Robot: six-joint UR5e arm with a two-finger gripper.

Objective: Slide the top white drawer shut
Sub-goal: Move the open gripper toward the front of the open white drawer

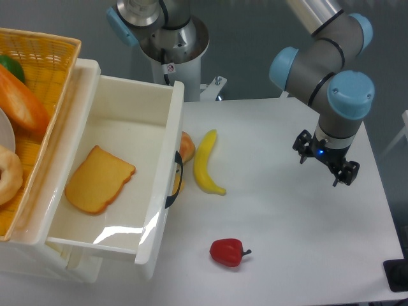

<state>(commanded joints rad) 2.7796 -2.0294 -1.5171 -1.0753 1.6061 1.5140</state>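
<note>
The top white drawer [167, 167] stands pulled out from the cabinet at the left. Its front panel faces right and carries a black curved handle [176, 180]. A slice of toast [99, 179] lies inside it. My gripper [324, 167] hangs over the right part of the table, far to the right of the drawer front. Its two dark fingers are spread apart with nothing between them.
A yellow banana [206, 162] and a peach-coloured fruit [187, 148] lie just right of the drawer front. A red pepper [227, 252] sits nearer the front edge. A yellow wicker basket [48, 60] with food stands on the cabinet. The robot base [169, 38] is behind.
</note>
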